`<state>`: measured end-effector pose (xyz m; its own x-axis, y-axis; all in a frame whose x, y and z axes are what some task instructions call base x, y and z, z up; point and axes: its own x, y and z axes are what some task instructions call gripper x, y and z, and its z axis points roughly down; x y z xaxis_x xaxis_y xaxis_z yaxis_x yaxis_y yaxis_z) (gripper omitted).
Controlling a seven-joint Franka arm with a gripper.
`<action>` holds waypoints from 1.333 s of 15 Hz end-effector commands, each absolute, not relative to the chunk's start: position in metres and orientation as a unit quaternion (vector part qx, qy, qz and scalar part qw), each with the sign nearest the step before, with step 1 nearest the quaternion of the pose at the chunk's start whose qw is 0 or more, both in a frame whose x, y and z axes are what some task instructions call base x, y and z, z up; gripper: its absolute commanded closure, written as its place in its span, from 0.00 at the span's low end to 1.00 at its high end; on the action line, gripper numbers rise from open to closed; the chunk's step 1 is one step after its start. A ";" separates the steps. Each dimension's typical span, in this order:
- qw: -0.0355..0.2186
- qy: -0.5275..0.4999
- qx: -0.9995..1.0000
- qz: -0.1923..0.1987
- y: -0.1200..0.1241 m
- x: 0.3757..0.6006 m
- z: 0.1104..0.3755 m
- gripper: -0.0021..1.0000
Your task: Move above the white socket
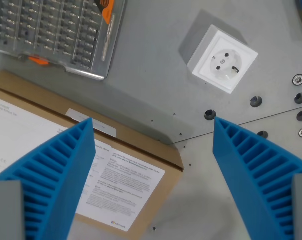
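Wrist view: the gripper point(153, 125) has its two blue ribbed fingers point(55, 175) spread wide apart, with nothing between them but bare surface and one corner of a box. The white socket point(222, 59) sits beyond the fingertips, toward the wrist view's right, nearer the right-hand finger's tip than the left-hand one and clear of both. It is a square block turned at an angle, face up, with a round recess holding two pin holes and small earth clips; it casts a shadow on its far-left side. It rests directly on the grey metal table point(151, 75), which has a seam running just ahead of the right-hand fingertip and several screw holes and bolts near that finger. A brown cardboard box point(140, 145) with white printed labels lies under and beyond the left-hand finger, its corner reaching into the gap between the fingers; it is closed, so its contents cannot be told. Farther out, past the left-hand fingertip, lies a clear plastic case point(55, 35) holding rows of small metal bits in compartments, with an orange-and-black handled tool in its right-hand section and an orange latch on its near edge.
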<state>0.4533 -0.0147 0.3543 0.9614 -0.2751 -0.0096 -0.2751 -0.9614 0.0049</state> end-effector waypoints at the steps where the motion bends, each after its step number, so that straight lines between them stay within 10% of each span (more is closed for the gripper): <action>1: 0.002 -0.139 0.990 -0.003 -0.015 0.453 0.356 0.00; 20: -0.005 -0.022 0.999 0.029 -0.029 0.449 0.333 0.00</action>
<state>0.4535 -0.0225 0.3397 0.9815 -0.1896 -0.0271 -0.1895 -0.9819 0.0052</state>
